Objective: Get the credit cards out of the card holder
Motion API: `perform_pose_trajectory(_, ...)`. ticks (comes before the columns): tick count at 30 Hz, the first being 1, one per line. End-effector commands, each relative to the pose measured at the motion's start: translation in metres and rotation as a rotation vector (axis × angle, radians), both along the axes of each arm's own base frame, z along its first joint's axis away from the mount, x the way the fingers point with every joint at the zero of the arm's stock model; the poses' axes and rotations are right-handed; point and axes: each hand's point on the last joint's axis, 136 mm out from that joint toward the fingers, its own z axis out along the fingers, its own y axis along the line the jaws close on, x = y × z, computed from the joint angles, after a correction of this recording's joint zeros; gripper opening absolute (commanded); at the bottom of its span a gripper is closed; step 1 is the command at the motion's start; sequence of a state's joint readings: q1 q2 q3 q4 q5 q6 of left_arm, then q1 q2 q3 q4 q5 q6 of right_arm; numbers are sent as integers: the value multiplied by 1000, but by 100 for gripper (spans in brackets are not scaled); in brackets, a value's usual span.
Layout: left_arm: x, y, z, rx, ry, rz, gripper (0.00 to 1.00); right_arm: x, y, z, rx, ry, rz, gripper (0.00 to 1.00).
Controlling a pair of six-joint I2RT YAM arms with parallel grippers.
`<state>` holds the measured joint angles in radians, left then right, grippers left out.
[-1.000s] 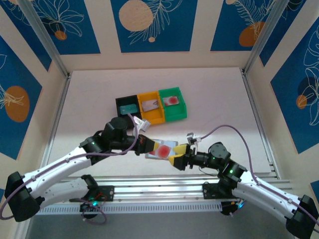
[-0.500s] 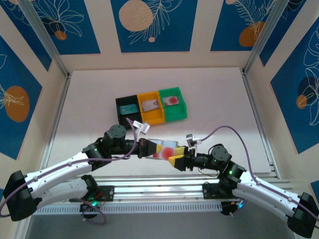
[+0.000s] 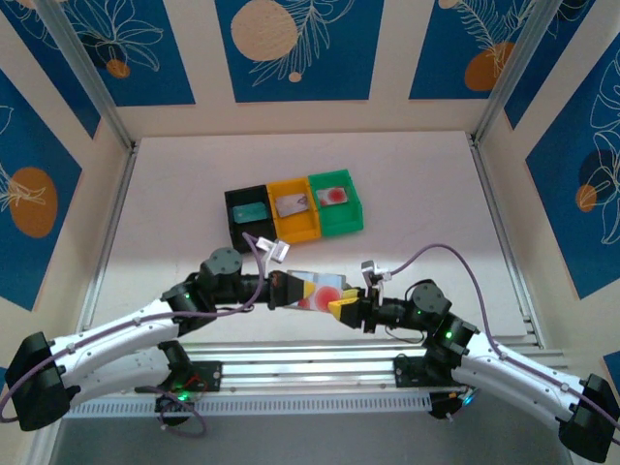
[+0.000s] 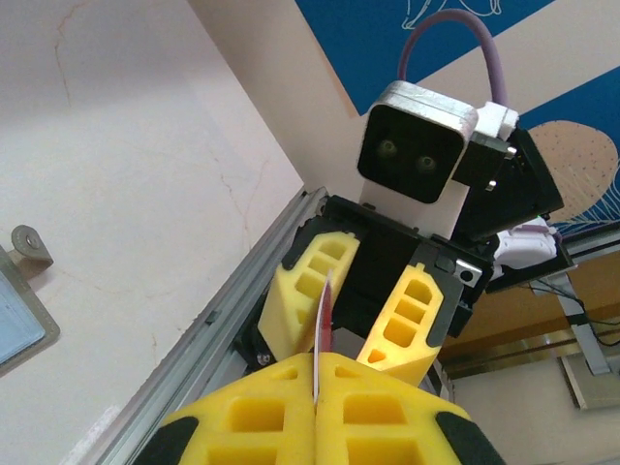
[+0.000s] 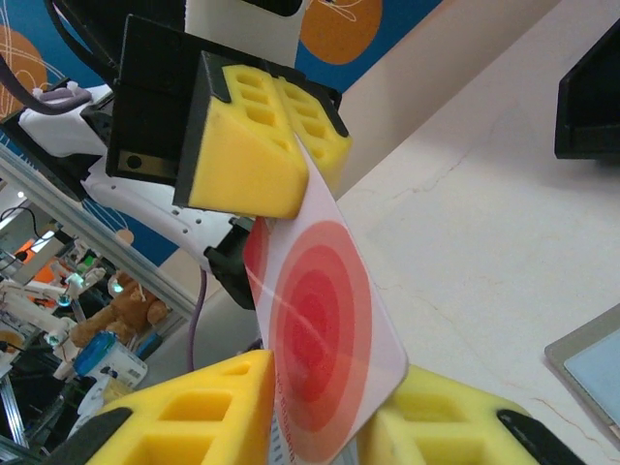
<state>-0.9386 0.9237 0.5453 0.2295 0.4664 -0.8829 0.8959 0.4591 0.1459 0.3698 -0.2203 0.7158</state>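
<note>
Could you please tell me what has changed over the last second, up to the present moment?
The right end effector narrowed its jaws around the red-dot card, though a gap still shows on one side. The left arm drew slightly back toward its base. The left end effector stayed clamped on the card, and the bins did not move.

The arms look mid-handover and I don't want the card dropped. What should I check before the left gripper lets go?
1. Left gripper clamped on the red-dot card: ok.
2. Card's free end sits between the right gripper fingers: ok.
3. Right jaws closed on the card: not ok; the left wrist view shows a gap beside the card.
4. Card held up off the table: ok.
5. Card holder lying apart from both grippers: ok.
</note>
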Motion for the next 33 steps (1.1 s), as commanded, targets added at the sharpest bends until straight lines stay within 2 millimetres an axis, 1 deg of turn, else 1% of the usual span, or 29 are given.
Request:
perform_pose_trajectory(1, -2, -1, 8, -34, -23, -4, 0, -2, 0, 23, 38, -52, 7, 25)
perform_pose_trajectory(6, -3, 0, 10, -36, -33, -1, 0, -1, 1, 27, 39, -60, 6, 21)
perform_pose_trajectory(7, -3, 0, 10, -32, -36, 0, 0, -1, 1, 27, 35, -60, 7, 16)
perform_pose_trajectory(9, -2, 1, 10, -26, -43, 2, 0, -1, 1, 27, 31, -60, 5, 14)
perform_pose_trajectory(11, -2, 2, 6, -13, -44, 5, 0, 0, 1, 27, 26, -57, -2, 3)
perform_pose_trajectory(12, -2, 2, 5, -10, -47, 6, 0, 1, 1, 27, 23, -56, -4, 0)
perform_pose_trajectory(13, -1, 3, 4, -6, -49, 9, 0, 1, 1, 26, 19, -54, -6, 0)
perform_pose_trajectory(18, 1, 9, 2, 37, -84, 32, 33, 1, 0, 24, 7, -45, -9, 0)
perform_pose_trajectory(20, 3, 13, 7, 72, -123, 37, 42, 2, 0, 23, 1, -42, -10, 0)
perform_pose_trajectory(24, 10, 25, 12, 197, -204, 56, 65, 3, 0, 22, -13, -43, -15, 0)
perform_pose_trajectory(27, 17, 34, 20, 276, -262, 60, 77, 4, -1, 21, -38, -42, -24, 0)
perform_pose_trajectory(30, 30, 48, 30, 372, -352, 89, 87, 9, -3, 17, -69, -25, -49, 0)
perform_pose_trajectory(31, 38, 55, 33, 420, -388, 118, 93, 12, -5, 14, -89, -11, -68, 0)
perform_pose_trajectory(33, 55, 71, 41, 513, -461, 192, 100, 17, -8, 9, -130, 12, -100, 0)
